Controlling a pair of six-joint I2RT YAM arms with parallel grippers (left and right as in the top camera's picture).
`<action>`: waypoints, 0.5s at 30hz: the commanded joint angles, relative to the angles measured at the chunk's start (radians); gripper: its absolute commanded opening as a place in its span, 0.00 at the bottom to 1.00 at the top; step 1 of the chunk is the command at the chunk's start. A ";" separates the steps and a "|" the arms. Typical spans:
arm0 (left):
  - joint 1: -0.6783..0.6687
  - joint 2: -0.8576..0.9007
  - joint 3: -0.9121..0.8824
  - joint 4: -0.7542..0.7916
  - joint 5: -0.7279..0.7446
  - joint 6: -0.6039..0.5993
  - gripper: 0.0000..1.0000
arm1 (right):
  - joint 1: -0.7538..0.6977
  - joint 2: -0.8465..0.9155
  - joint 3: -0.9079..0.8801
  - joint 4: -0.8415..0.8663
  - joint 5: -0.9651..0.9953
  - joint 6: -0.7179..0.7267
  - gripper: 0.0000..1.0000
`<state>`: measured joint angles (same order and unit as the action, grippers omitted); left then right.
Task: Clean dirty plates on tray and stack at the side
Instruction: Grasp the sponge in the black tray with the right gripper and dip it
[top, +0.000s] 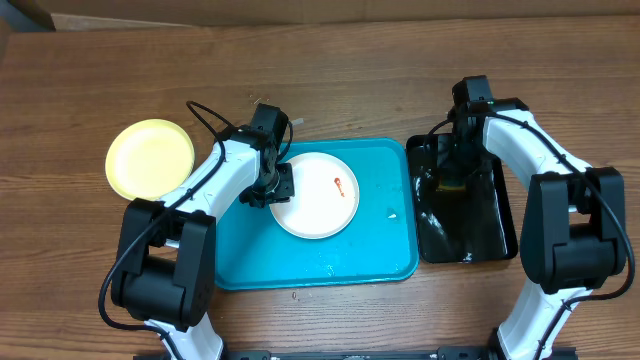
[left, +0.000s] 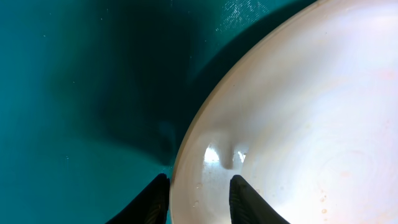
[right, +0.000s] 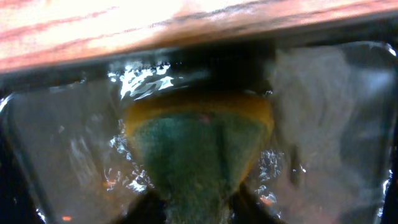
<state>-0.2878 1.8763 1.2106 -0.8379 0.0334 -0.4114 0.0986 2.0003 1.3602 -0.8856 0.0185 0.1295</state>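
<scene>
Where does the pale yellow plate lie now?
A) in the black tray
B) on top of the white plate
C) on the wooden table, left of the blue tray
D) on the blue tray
C: the overhead view shows the yellow plate on the wooden table, apart from the blue tray, which carries the white plate.

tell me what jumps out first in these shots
A white plate with a red smear sits on the turquoise tray at centre, the left pincer straddling its rim. At right, the right pincer pinches a yellow-green sponge down in the wet black tray; a pale yellow plate lies on the table far left.
</scene>
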 joint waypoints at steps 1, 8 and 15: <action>-0.001 0.014 -0.004 0.001 0.011 0.004 0.33 | -0.002 -0.007 -0.003 0.004 0.010 0.001 0.09; -0.001 0.014 -0.004 0.008 0.011 0.004 0.09 | -0.004 -0.009 0.039 -0.044 0.035 0.001 0.04; -0.001 0.014 -0.004 0.008 0.013 0.004 0.10 | -0.004 -0.016 0.115 -0.137 0.094 0.001 0.04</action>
<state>-0.2878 1.8763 1.2106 -0.8303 0.0338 -0.4114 0.0986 2.0003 1.4204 -1.0142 0.0761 0.1303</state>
